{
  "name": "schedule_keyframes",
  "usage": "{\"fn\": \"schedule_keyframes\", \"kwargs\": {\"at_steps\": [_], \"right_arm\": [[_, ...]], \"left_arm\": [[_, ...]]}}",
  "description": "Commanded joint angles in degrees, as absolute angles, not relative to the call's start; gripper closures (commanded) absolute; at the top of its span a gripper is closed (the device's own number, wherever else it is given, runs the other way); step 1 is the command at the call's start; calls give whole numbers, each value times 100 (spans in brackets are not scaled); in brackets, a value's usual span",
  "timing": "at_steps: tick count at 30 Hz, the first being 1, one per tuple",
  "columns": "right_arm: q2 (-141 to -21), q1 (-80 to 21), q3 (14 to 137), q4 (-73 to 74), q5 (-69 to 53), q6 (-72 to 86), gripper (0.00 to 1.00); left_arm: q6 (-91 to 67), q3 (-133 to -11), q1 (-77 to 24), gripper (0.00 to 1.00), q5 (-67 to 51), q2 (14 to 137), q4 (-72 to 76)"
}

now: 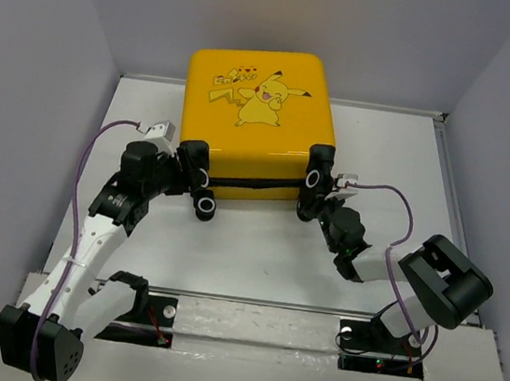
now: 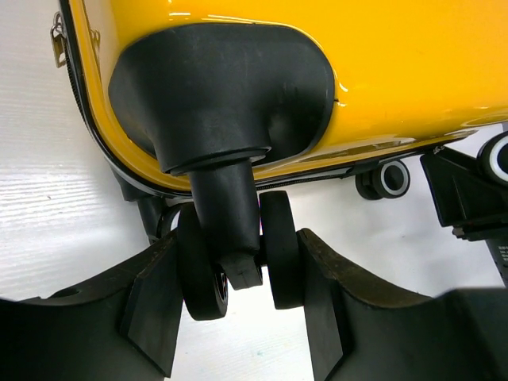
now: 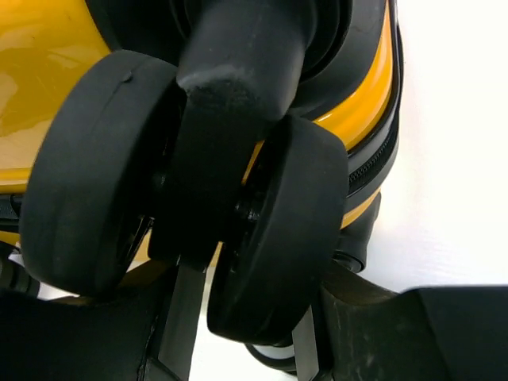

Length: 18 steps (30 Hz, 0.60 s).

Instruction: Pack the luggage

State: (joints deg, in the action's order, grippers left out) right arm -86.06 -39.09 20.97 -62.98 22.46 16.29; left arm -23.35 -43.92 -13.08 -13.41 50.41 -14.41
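The luggage (image 1: pixel 255 120) lies flat and closed at the back of the white table, Pikachu side up, its wheeled end toward me. My left gripper (image 1: pixel 192 165) is shut on the luggage's near-left twin wheel (image 2: pixel 278 246); in the left wrist view both fingers press the wheel pair between them (image 2: pixel 238 294), under the yellow shell (image 2: pixel 413 71). My right gripper (image 1: pixel 317 185) is closing on the near-right twin wheel (image 3: pixel 286 230); in the right wrist view the gripper (image 3: pixel 238 337) is closing on the wheel pair, with yellow shell (image 3: pixel 40 48) behind.
A lower wheel (image 1: pixel 204 205) sticks out toward me just right of the left gripper. Grey walls enclose the table on the left, back and right. A raised white strip (image 1: pixel 257 318) runs along the near edge above the arm bases.
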Motion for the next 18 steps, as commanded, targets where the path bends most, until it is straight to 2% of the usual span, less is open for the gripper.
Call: {"fn": "schedule_keyframes", "kwargs": {"at_steps": [1,3,6,8,14,18], "right_arm": [[-8807,-3876,2390,-7444,1996,1582,53],[-8841,-3876,2391,-7523,1925,1626,53],[-8982,-3815,2487,-7463,1995,1565,59],[-9070,-3744,2531,-7479,1943,1582,65],[-9264,-3568,2540,-7655,1591,1811,93],[-9237,-3568,2496,-7646,1284,1933,93]], "left_arm": [[-2233,-4570,-1380,94,-2048,4553,-905],[-2224,-4544,-1380,94,-2039,4544,-923],[-2215,-4474,-1380,94,-1987,4500,-923],[-2232,-4465,-1380,94,-1978,4474,-932],[-2285,-4456,-1380,94,-2013,4491,-897],[-2338,-4430,-1380,94,-2109,4597,-756]]}}
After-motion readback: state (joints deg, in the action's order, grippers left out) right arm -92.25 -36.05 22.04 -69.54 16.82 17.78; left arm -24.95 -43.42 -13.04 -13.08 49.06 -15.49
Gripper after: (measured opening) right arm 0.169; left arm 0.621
